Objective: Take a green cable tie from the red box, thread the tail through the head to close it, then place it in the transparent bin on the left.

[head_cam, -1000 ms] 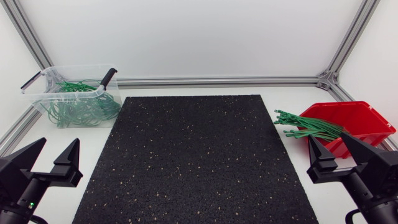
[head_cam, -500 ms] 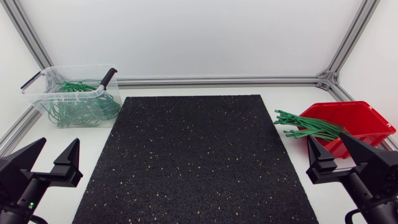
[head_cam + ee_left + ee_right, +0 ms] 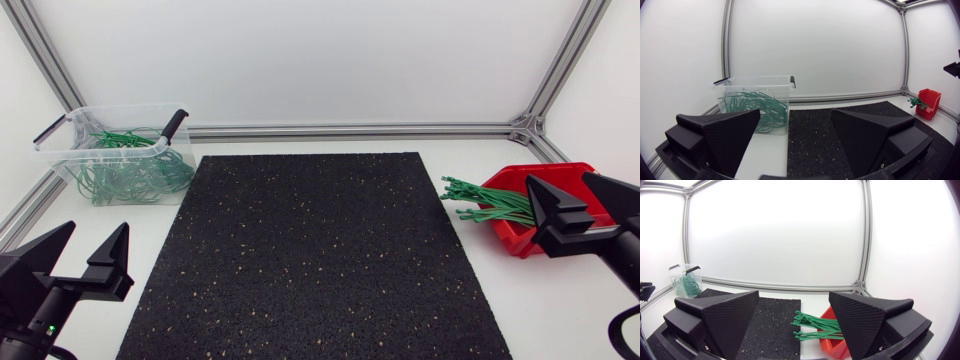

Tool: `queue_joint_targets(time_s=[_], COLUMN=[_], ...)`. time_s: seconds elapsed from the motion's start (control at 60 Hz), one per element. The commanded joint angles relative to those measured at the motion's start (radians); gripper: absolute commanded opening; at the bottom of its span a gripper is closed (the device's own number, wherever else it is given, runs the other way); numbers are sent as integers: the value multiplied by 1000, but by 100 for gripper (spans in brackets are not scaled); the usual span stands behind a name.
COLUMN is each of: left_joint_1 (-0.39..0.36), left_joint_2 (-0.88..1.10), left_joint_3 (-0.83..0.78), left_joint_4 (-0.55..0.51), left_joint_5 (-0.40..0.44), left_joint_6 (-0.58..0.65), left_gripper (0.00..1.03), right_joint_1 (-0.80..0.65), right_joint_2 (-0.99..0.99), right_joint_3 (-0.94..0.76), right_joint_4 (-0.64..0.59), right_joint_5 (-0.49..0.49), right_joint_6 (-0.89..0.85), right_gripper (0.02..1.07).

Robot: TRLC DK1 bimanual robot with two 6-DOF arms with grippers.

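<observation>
A red box (image 3: 575,180) at the table's right holds a bundle of green cable ties (image 3: 490,203) whose ends stick out leftward over its rim. In the right wrist view the ties (image 3: 817,327) and the box (image 3: 832,342) lie ahead of and below my open right gripper (image 3: 792,325). From above, that gripper (image 3: 575,205) hovers over the box, empty. The transparent bin (image 3: 75,150) at the back left holds several closed green ties (image 3: 130,170). My left gripper (image 3: 80,255) stands open and empty at the front left; its wrist view shows the bin (image 3: 757,102) ahead.
A black speckled mat (image 3: 315,250) covers the middle of the table. Aluminium frame rails (image 3: 350,130) run along the back edge and both sides. The bin has black handles (image 3: 172,125).
My right gripper has lifted. The left arm has stayed still.
</observation>
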Motion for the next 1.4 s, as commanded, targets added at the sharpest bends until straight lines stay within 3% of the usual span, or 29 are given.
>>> queue_joint_targets(time_s=[0.0, 0.15, 0.267, 0.367, 0.5, 0.633, 1.033, 1.133, 1.233, 1.383], left_joint_1=[-5, -1, 0, -1, 0, 0, -3, -3, -3, -3], left_joint_2=[-5, -5, -5, -5, -5, -5, -5, -5, -5, -5], left_joint_3=[-41, -41, -41, -41, -41, -41, -41, -41, -41, -41], left_joint_4=[-14, -14, -14, -14, -14, -14, -15, -15, -15, -15], left_joint_5=[8, 8, 8, 8, 8, 8, 8, 8, 8, 8], left_joint_6=[-2, -2, -2, -2, -2, -2, -2, -2, -2, -2], left_gripper=[99, 99, 99, 99, 99, 99, 99, 99, 99, 99], right_joint_1=[-40, -163, -246, -266, -266, -264, -247, -247, -249, -258], right_joint_2=[101, 273, 408, 518, 653, 816, 1121, 1149, 1161, 1221], right_joint_3=[90, 236, 337, 428, 543, 682, 886, 873, 819, 770], right_joint_4=[-39, -105, -160, -237, -372, -556, -790, -813, -734, -715], right_joint_5=[-38, -166, -322, -364, -365, -359, -336, -310, -265, -209], right_joint_6=[15, 20, -6, -120, -263, -597, -835, -1016, -1131, -1316], right_gripper=[103, 103, 103, 103, 103, 103, 103, 103, 103, 102])
